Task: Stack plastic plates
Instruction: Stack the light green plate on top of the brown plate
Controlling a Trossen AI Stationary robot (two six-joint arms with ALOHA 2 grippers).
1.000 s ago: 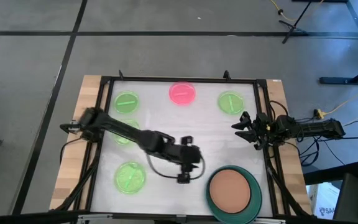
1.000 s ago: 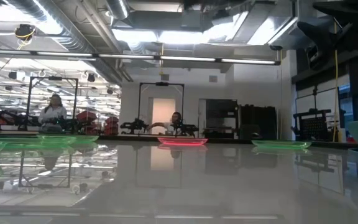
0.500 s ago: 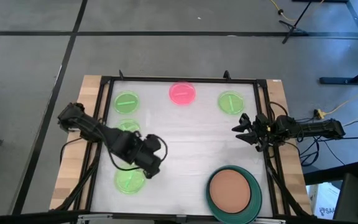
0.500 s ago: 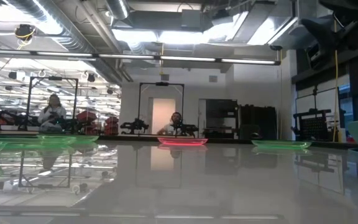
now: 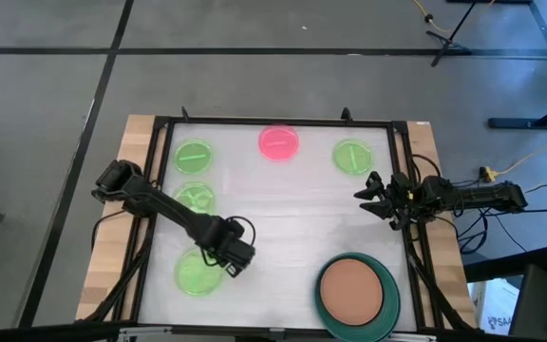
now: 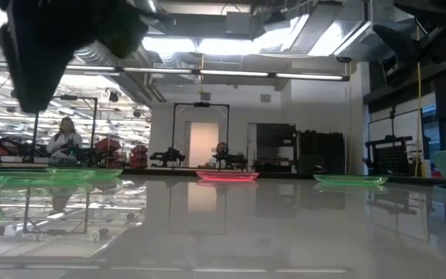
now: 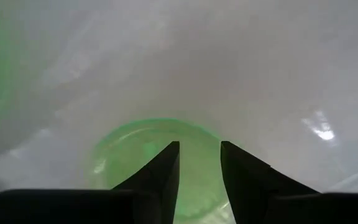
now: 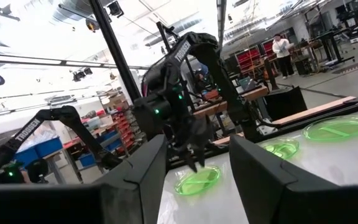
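Observation:
Several small translucent green plates lie flat on the white table (image 5: 283, 214): one near-left (image 5: 196, 275), two at the left (image 5: 193, 155) (image 5: 196, 198), one far-right (image 5: 352, 156). A pink plate (image 5: 279, 142) sits at the far edge. A brown-orange plate (image 5: 351, 288) lies in a dark teal plate (image 5: 390, 302) at the near right. My left gripper (image 5: 228, 268) hangs open over the near-left green plate (image 7: 135, 149), at its right edge. My right gripper (image 5: 364, 195) waits open at the table's right edge.
A black frame (image 5: 273, 122) borders the table on wooden boards. In the low view the pink plate (image 6: 228, 176) and green plates (image 6: 76, 174) (image 6: 349, 180) lie far off, my left arm (image 6: 60, 39) looms at the top. A person (image 6: 65, 138) sits in the room behind.
My left gripper has swung from the middle of the table's near half toward the left, then settled over the right edge of the near-left green plate. The arm has come into the low view at the top. No plate has moved.

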